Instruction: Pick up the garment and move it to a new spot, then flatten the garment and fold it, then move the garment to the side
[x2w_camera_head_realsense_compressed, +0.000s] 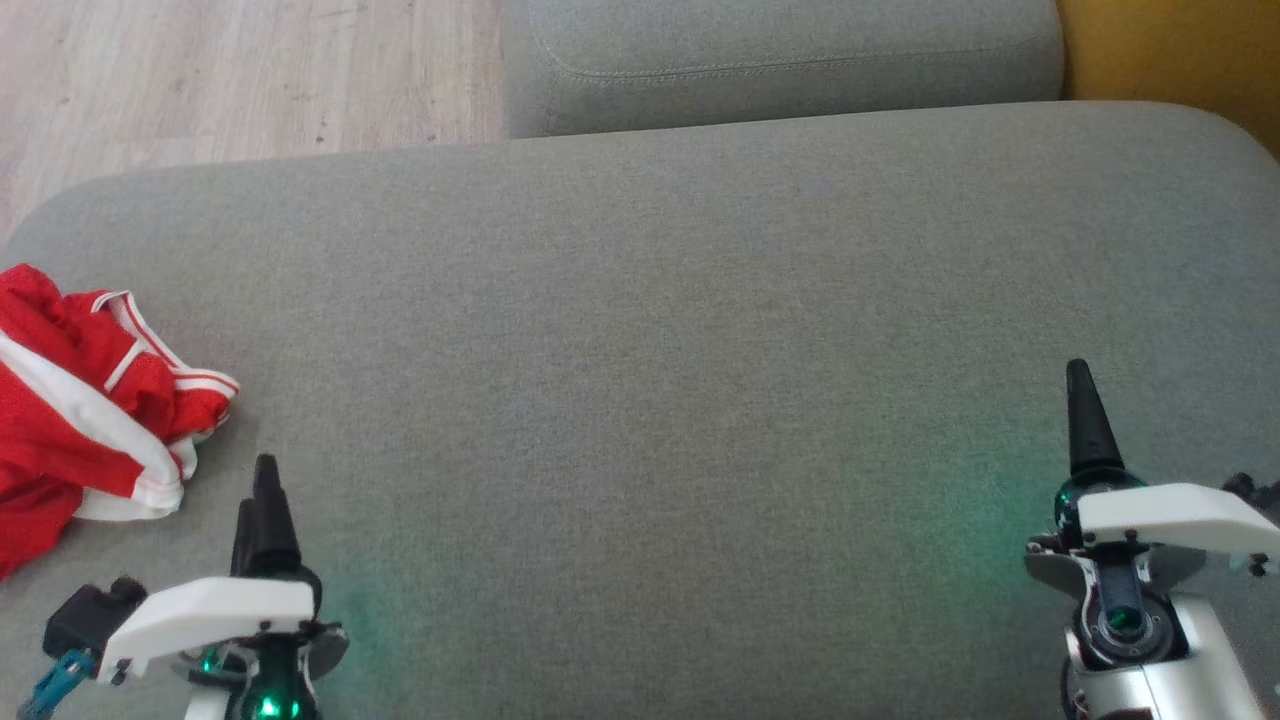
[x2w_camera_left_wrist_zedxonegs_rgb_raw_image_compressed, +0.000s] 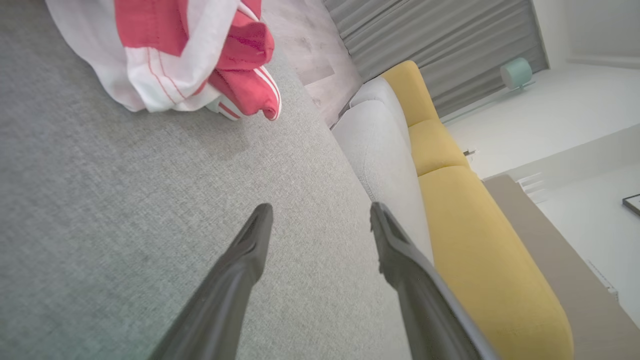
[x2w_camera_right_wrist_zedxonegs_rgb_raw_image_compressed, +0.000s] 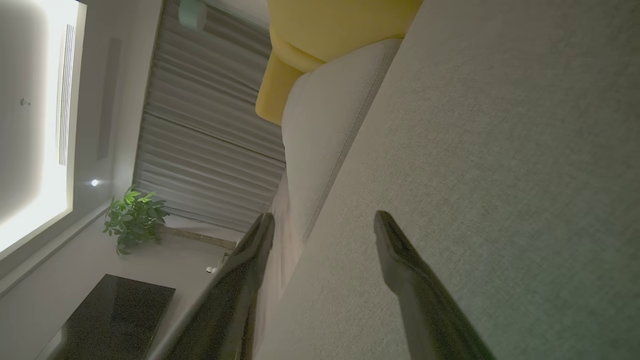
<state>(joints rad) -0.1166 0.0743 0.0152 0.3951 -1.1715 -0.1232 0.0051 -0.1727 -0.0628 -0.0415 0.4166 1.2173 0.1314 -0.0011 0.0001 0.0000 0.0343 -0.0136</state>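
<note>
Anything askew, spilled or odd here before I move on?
Only the garment: it lies crumpled in a heap at the left edge of the cushion, not flat. The left end effector and right end effector are open, apart from it.

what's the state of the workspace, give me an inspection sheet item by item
surface: grey fabric cushion, flat, mostly bare
job's things: red and white garment crumpled at the cushion's left end, not touched by either gripper
clutter: nothing seen
grippers: left gripper open, empty, close to the garment; right gripper open, empty, over the cushion's right side
cables: a teal one at the left gripper's wrist camera
surroundings: wood floor, second grey cushion, yellow cushions, grey curtain, potted plant
</note>
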